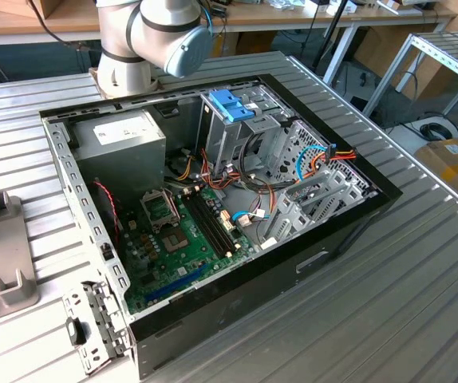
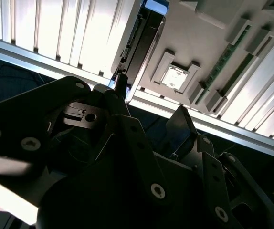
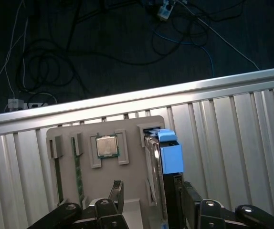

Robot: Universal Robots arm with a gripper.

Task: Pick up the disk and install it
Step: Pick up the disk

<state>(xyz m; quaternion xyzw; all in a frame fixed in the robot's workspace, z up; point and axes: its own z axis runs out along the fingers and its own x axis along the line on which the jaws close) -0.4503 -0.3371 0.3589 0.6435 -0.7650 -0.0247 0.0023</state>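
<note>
Pick-up in hand: your gripper (image 3: 151, 186), jaws parted, lines up on the disk (image 3: 171, 155) standing edgewise in its grey holder (image 3: 103, 126); grasping calls for square closure on its faces.

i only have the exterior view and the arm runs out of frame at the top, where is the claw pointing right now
Observer: In the first wrist view the claw faces the grey fixture, with the disk standing on edge in a slot there, between the claw's two sides.
Operator: is it gripping the disk yet
Observer: It does not look so: the fingers stand apart, and a gap shows between one of them and the disk.
Operator: anything else in that fixture
Observer: A processor chip lies in a square pocket, and a memory stick stands in a slot beside it.
</note>
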